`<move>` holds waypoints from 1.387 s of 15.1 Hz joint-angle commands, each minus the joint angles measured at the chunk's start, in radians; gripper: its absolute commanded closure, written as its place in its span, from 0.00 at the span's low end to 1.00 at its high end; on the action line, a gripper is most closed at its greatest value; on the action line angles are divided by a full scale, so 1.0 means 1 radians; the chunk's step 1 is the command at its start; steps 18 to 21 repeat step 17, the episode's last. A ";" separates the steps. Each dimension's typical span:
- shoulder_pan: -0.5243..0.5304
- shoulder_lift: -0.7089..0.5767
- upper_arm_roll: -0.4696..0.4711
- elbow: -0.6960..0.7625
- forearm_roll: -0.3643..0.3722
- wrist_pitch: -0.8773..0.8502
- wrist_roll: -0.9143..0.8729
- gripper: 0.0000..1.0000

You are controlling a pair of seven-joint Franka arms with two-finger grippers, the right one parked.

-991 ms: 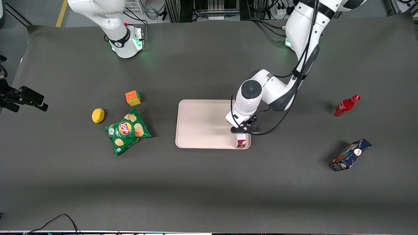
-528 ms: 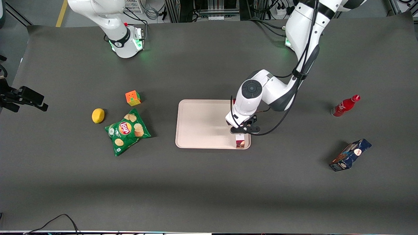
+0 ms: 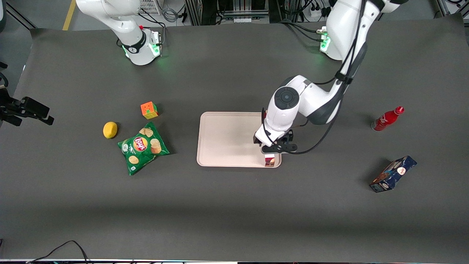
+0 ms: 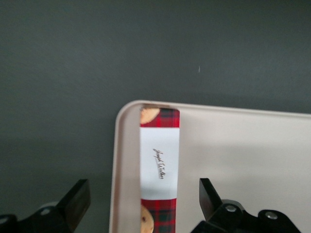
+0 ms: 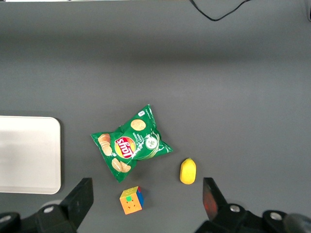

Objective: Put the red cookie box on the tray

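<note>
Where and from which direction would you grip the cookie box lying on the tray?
Grip the cookie box at its white middle, coming from above across its narrow width. It lies flat along the tray rim; the open gripper is above it.

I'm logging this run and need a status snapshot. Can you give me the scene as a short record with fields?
task object: red cookie box, lying flat
location: on the tray, along its edge toward the working arm's end of the table
gripper: open, above the box, fingers apart and not touching it
task state: box appears placed and released
other items: chip bag, lemon, puzzle cube, red soda bottle, blue box, all off the tray
</note>
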 commanded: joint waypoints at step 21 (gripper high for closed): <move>0.259 -0.515 0.248 0.222 -0.170 -0.767 0.603 0.00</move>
